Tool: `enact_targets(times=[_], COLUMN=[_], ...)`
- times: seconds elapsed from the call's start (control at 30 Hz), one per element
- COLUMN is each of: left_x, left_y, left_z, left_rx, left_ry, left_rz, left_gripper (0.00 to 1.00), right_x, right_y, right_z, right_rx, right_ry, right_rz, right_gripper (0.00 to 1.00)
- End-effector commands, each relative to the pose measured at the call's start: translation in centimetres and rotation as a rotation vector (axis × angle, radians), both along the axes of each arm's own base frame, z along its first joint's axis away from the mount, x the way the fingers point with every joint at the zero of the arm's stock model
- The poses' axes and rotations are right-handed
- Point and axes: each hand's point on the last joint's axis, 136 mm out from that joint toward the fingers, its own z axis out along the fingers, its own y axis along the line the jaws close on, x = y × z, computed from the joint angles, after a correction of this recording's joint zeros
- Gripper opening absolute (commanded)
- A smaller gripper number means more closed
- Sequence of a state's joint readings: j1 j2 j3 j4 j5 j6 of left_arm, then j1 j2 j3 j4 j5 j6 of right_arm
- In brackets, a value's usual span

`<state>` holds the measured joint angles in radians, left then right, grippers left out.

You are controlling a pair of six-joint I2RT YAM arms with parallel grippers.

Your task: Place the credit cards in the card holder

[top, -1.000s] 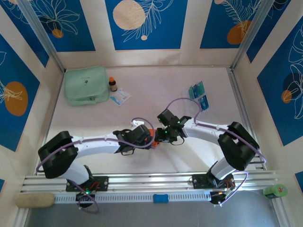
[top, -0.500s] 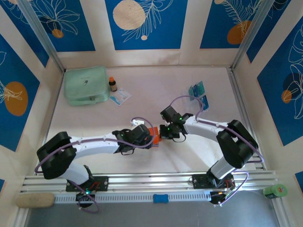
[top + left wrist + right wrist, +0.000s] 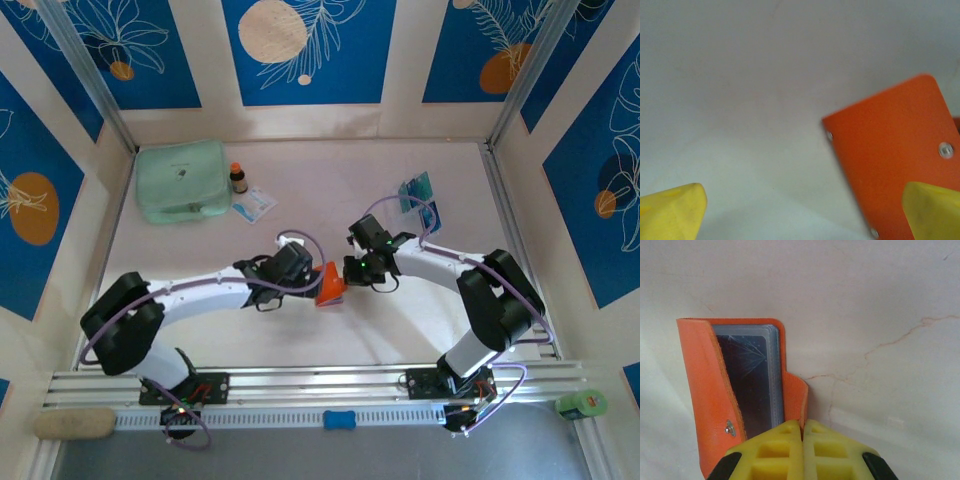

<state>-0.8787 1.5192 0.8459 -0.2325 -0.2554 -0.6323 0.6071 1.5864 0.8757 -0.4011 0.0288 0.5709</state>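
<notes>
Currently: opening step; no card loaded yet, as judged.

Top view: card holder (image 3: 330, 286) sits mid-surface (image 3: 300, 225), between left claw (image 3: 313, 280) and right claw (image 3: 350, 271). Both arms reach inward, forearms low, meeting at centre. Credit cards (image 3: 420, 200) lie well apart, far right.

Left wrist view: left claw fingers (image 3: 670, 212) spread wide; orange cover just beside one finger, not gripped.

Right wrist view: right claw pressed together, pinching the holder's flap edge; clear pockets exposed.

Next, judged: one claw keeps the holder open while the other fetches a card.
</notes>
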Motion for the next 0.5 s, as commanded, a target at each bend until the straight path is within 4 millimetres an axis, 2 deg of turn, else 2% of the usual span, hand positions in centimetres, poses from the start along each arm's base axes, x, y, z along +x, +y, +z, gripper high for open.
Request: enact_targets(times=[0.0, 0.13, 0.27, 0.47], left_x=[1.2, 1.9, 1.7, 1.3], left_y=[-1.4, -2.2, -2.5, -0.8], left_z=[0.2, 0.1, -1.0, -3.5], left_rx=[-0.005, 0.019, 0.034, 0.14], left_ry=[0.002, -0.003, 0.022, 0.075], left_rz=[-0.096, -0.149, -0.18, -0.155], left_gripper=[1.0, 1.0, 1.0, 1.0], right_x=[0.2, 0.4, 0.7, 1.4], right_y=[0.6, 0.8, 0.9, 0.7], right_z=[1.3, 1.9, 2.7, 4.0], right_rx=[0.044, 0.059, 0.069, 0.087], right_ry=[-0.018, -0.022, -0.032, -0.047], right_rz=[0.022, 0.021, 0.019, 0.002], right_gripper=[0.05, 0.12, 0.18, 0.2])
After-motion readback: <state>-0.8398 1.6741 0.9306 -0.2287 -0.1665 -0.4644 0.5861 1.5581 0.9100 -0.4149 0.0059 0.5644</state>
